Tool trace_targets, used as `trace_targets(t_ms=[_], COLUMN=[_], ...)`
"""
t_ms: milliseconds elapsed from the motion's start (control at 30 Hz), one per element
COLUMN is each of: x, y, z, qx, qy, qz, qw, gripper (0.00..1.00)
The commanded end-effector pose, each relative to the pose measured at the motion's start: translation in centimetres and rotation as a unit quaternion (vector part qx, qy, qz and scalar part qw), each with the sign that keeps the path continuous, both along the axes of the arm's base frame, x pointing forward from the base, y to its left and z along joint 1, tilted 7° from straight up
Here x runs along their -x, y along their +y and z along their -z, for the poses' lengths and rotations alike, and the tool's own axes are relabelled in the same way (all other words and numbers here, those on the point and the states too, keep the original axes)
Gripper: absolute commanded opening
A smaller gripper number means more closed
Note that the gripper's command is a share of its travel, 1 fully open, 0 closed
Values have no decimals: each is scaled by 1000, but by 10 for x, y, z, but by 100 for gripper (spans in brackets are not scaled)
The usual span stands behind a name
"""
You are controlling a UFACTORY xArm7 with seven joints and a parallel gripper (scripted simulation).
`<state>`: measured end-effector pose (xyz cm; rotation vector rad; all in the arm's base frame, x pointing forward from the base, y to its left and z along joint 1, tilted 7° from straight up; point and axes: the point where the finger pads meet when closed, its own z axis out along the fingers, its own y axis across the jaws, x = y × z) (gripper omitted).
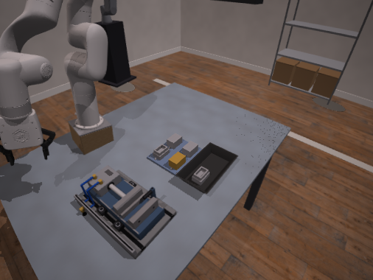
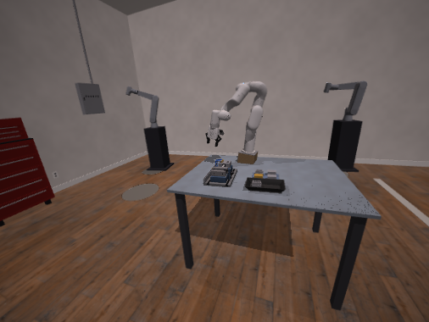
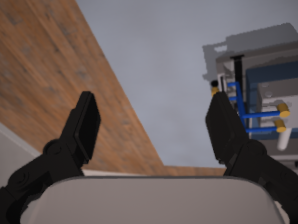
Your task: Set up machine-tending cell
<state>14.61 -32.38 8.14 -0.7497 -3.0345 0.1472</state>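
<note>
My gripper [image 1: 27, 152] is open and empty, high above the table's left side and well away from the vise [image 1: 125, 206]; the wrist view shows its spread fingers with the vise's hose end [image 3: 260, 105] to the right. The vise opening [image 1: 137, 203] looks empty. On the blue infeed plate [image 1: 173, 153] lie two aluminium blanks [image 1: 174, 140] [image 1: 190, 148], a brass blank [image 1: 177, 161] and a finished part with a pocket [image 1: 161, 151]. The black outfeed tray [image 1: 208, 166] holds another finished part [image 1: 200, 175], flat and pocket up.
The arm's base box [image 1: 91, 136] stands on the table behind the vise. The tray lies right beside the infeed plate. The table's edge runs close in front of the vise. Other robot pedestals [image 2: 344, 144] and a shelf [image 1: 317, 55] stand off the table.
</note>
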Motion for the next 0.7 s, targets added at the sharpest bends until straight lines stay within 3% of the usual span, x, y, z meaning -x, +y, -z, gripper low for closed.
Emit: trace_targets(t_ms=[0,567,600,667], x=[-1,-2,-8,-41], y=[-1,-1,1,16], z=[-1,-1,-2,-7], qx=[2,2,2,0], qy=[-1,-1,-2,-9], qz=[0,0,-2,-15], qw=[1000,1000,1000,1000], gripper=[100,100,100,100])
